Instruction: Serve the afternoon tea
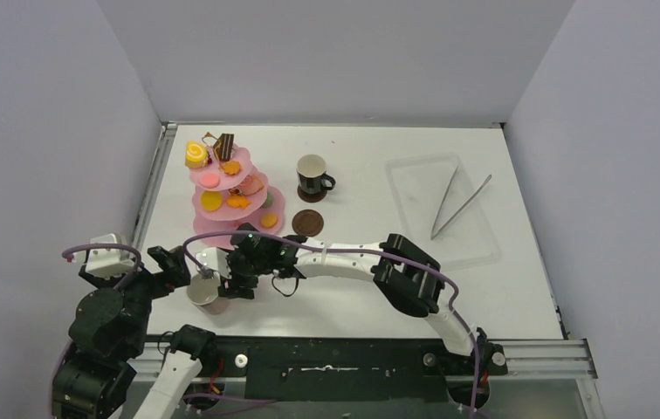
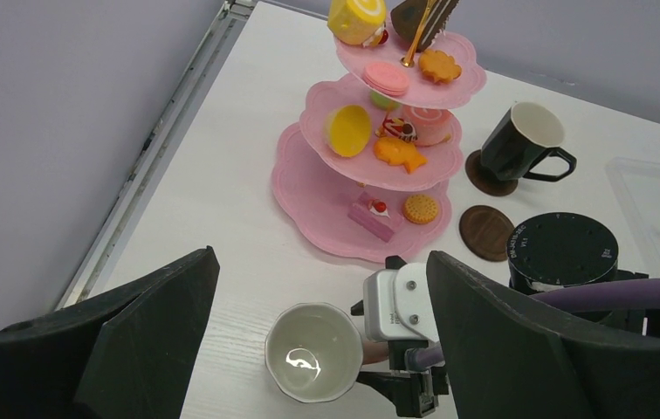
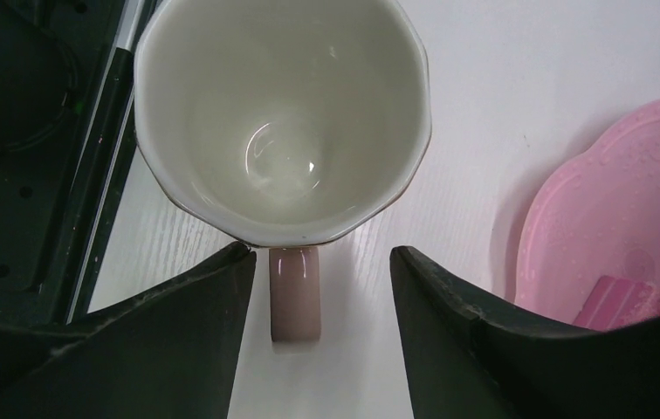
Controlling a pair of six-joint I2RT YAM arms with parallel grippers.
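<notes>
Straddling pink mug (image 3: 283, 113) handle near table (image 1: 353, 297) edge, right gripper (image 3: 319, 255) seemingly clear.

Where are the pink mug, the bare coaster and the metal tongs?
pink mug (image 3: 294, 297): right wrist view, on its handle.
bare coaster (image 2: 486, 232): left wrist view, on its middle.
metal tongs (image 1: 462, 207): top external view, on the right-hand arm.

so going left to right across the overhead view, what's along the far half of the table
pink stand → black mug → clear tray, with the tongs lying in its right part. The bare coaster sits just in front of the black mug, so I've left it out.
</notes>
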